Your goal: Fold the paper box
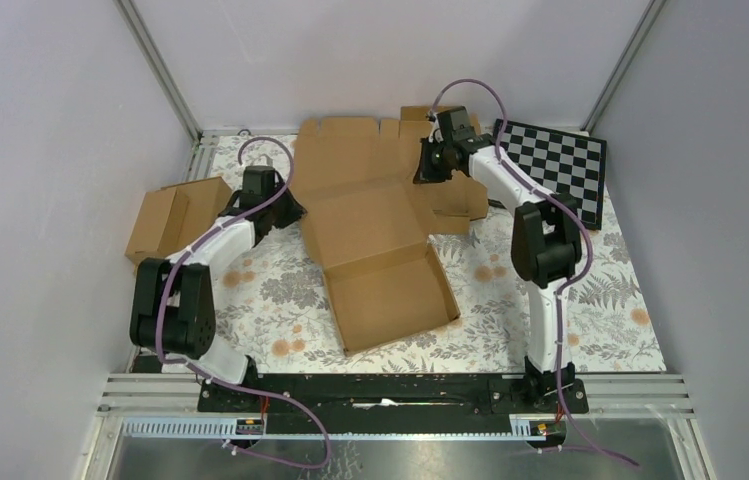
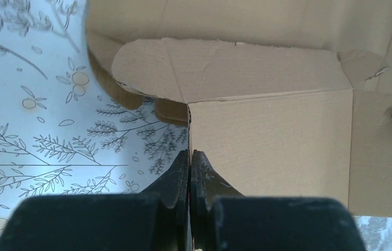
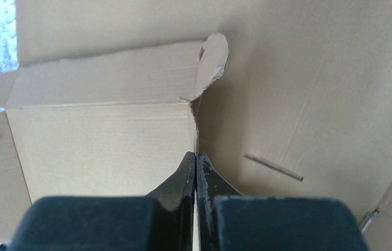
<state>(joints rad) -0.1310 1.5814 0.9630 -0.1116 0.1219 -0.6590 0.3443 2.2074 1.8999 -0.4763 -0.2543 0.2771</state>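
The paper box (image 1: pixel 380 270) lies open in the middle of the table, its shallow tray near me and its lid panel (image 1: pixel 360 215) toward the back. My left gripper (image 1: pixel 292 212) is at the lid's left edge. In the left wrist view it (image 2: pixel 189 152) is shut on a thin upright side flap seen edge-on, with the lid (image 2: pixel 272 136) to its right. My right gripper (image 1: pixel 428 172) is at the lid's right edge. In the right wrist view it (image 3: pixel 196 155) is shut on that side's flap, with the lid (image 3: pixel 104 146) to its left.
A wider flat cardboard blank (image 1: pixel 350 150) lies behind and under the lid. Two joined small brown boxes (image 1: pixel 175 215) stand at the left edge. A checkerboard (image 1: pixel 555 165) leans at the back right. Floral cloth (image 1: pixel 270 290) covers the table.
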